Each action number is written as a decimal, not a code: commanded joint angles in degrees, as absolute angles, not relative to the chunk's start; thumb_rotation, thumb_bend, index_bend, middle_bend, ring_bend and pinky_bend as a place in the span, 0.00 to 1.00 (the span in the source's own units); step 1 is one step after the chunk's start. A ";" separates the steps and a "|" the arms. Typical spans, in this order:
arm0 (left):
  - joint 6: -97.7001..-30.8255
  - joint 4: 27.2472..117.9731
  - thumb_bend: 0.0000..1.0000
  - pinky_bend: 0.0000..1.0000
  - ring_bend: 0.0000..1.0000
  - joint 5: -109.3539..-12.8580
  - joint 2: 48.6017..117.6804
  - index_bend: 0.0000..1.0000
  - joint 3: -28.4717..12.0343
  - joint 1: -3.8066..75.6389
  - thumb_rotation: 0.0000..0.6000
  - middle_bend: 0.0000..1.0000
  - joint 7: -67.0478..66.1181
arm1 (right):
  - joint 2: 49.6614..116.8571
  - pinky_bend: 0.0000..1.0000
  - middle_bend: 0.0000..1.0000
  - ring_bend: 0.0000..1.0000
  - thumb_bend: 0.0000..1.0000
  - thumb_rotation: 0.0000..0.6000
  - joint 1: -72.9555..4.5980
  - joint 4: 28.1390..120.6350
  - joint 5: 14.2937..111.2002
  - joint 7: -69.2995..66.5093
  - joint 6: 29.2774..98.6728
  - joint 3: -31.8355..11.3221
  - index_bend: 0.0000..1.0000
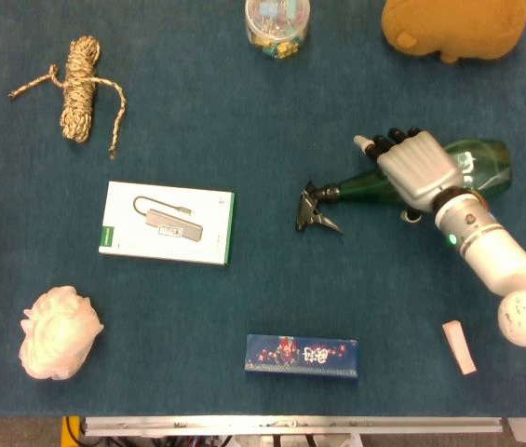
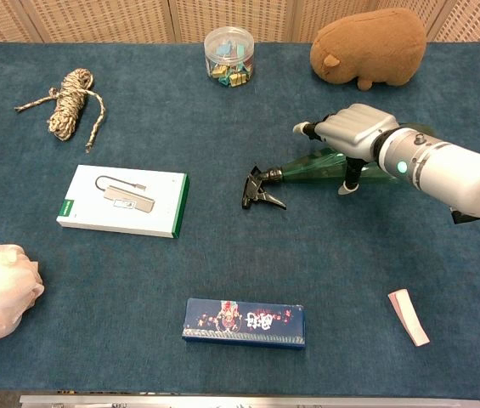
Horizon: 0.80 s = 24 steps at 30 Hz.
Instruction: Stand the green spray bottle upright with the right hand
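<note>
The green spray bottle lies on its side on the blue table, black trigger nozzle pointing left. My right hand lies over the bottle's tapering middle and hides it. Its fingers stretch past the far side, hardly curled. Its thumb reaches down on the near side. The bottle's wide base shows behind the wrist. My left hand is in neither view.
A brown plush and a jar of clips sit at the far edge. A white box lies to the left, a blue box near the front, and a small pale piece at front right.
</note>
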<state>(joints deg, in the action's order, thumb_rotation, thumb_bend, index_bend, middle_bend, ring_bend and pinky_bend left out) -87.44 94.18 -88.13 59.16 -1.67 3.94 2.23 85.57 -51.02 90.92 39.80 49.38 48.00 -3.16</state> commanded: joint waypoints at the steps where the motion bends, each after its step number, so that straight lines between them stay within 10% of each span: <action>1: -87.49 94.30 0.40 0.49 0.35 -88.09 58.96 0.51 -1.72 3.90 1.00 0.54 2.75 | 86.50 0.31 0.24 0.15 0.07 1.00 -51.76 89.53 39.40 48.74 47.79 -2.65 0.12; 16: -87.51 94.64 0.40 0.49 0.35 -87.96 58.66 0.51 -1.89 3.87 1.00 0.54 3.29 | 89.63 0.61 0.63 0.53 0.08 1.00 -51.68 85.00 43.84 44.34 50.27 -1.48 0.52; 24: -87.21 94.74 0.40 0.49 0.35 -87.62 58.78 0.51 -1.94 3.92 1.00 0.54 2.61 | 86.50 0.63 0.65 0.55 0.08 1.00 -49.14 89.09 48.67 37.35 52.40 -2.54 0.54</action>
<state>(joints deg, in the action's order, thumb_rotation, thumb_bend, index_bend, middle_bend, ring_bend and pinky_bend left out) -87.24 94.76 -87.65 58.76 -1.92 3.92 2.63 87.84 -50.17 87.37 46.91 39.75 51.57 -1.91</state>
